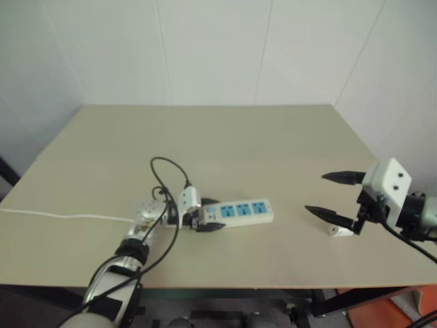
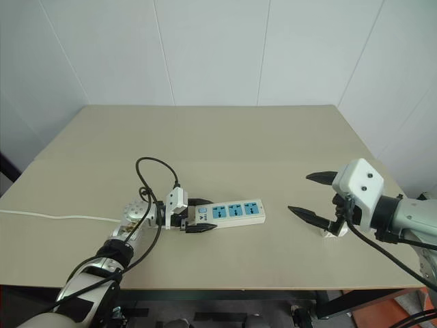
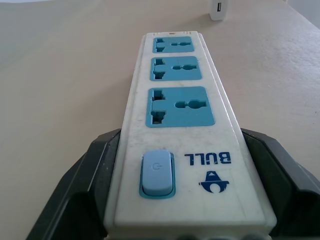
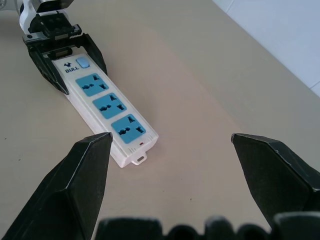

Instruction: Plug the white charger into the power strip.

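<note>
The power strip (image 1: 242, 210) lies flat near the middle of the tan table, three blue sockets facing up. My left gripper (image 1: 213, 214) is closed on the strip, and its black fingers (image 3: 95, 165) straddle the strip's switch end, close against both sides. The white charger (image 1: 339, 231) sits on the table to the right of the strip; it also appears beyond the strip's far end as the charger (image 3: 218, 9). My right gripper (image 1: 315, 193) hovers above the charger, wide open with nothing in it, pointing toward the strip (image 4: 107, 107).
The strip's thin white cord (image 1: 68, 217) trails off the table's left edge. A black cable (image 1: 167, 167) loops up from my left wrist. Bare tabletop (image 1: 225, 137) stretches back to the white wall, and the front edge runs close below both grippers.
</note>
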